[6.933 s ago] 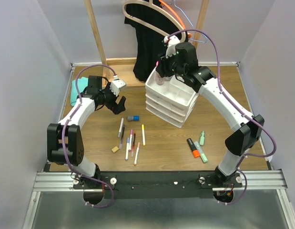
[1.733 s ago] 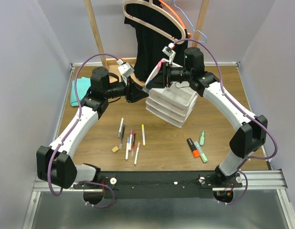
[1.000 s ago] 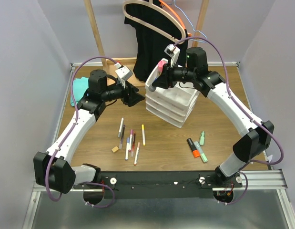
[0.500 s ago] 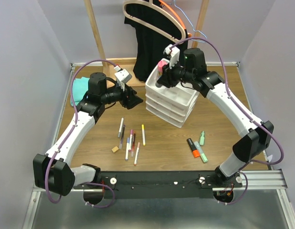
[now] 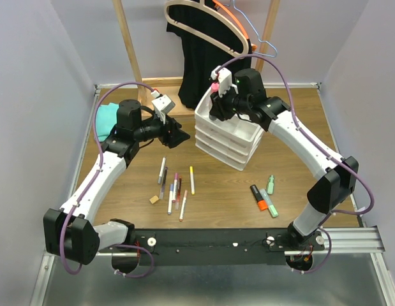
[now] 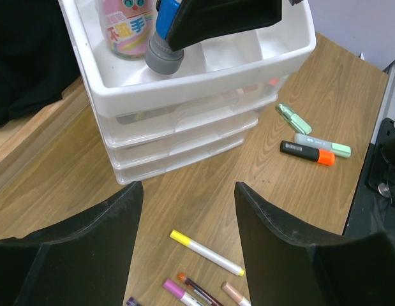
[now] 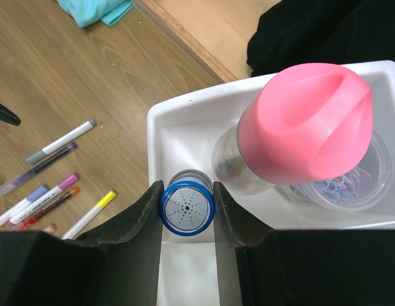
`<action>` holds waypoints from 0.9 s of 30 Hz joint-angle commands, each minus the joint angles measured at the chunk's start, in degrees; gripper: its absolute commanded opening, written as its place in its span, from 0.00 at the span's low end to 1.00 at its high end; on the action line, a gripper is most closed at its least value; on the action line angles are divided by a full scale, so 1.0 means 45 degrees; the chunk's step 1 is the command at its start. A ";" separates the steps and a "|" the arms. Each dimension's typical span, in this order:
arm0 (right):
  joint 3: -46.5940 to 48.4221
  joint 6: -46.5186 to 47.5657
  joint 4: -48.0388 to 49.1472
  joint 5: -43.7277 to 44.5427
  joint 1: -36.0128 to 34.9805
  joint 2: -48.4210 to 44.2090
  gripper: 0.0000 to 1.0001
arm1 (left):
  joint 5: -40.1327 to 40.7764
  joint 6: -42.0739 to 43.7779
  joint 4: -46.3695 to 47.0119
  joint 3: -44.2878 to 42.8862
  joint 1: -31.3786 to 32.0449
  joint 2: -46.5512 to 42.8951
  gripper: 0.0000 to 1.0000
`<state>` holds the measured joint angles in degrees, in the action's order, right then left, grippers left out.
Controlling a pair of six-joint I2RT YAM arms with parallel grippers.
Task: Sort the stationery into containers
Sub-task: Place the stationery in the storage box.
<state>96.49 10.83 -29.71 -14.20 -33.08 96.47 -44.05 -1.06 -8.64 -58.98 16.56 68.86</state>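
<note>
Right gripper [image 7: 187,205] is clenched on the small blue-capped tube [image 7: 187,210], a finger on either side. From the wrist only the round cap end shows; the body is hidden below it. It hangs over the top tray of the organiser [image 5: 226,148], just beside the pink-capped bottle [image 7: 305,124] standing upright in that tray. Whether the two share a compartment cannot be told, nor whether the tube's grey end touches the tray floor. A clear round tub behind the bottle is mostly covered by the pink cap, its contents unreadable.

The left gripper [image 6: 187,220] hangs left of the organiser with its jaws spread and nothing between them. Pens [image 5: 175,185] and the tan eraser [image 5: 154,199] lie on the table in front of the organiser, to its left. The orange highlighter [image 5: 260,197] and green highlighter [image 5: 270,185] lie in front, to its right.
</note>
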 commanded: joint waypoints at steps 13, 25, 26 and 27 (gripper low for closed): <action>-0.0016 0.0406 -0.0018 0.1534 -0.0266 0.0243 0.14 | 0.0063 -0.0194 0.0573 0.0314 -0.0105 -0.0224 0.68; -0.0152 0.0132 0.0021 0.1768 -0.0266 0.0165 0.38 | 0.0063 -0.0194 0.0632 0.0392 -0.0105 -0.0263 0.68; -0.0191 0.0113 0.0021 0.1787 -0.0285 0.0145 0.39 | 0.0063 -0.0213 0.0651 0.0411 -0.0105 -0.0263 0.68; -0.0211 0.0055 0.0041 0.1807 -0.0285 0.0145 0.42 | 0.0063 -0.0214 0.0651 0.0412 -0.0105 -0.0263 0.68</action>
<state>96.47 11.99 -29.76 -8.10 -33.87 97.08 -44.07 -1.67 -7.25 -58.04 16.45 68.84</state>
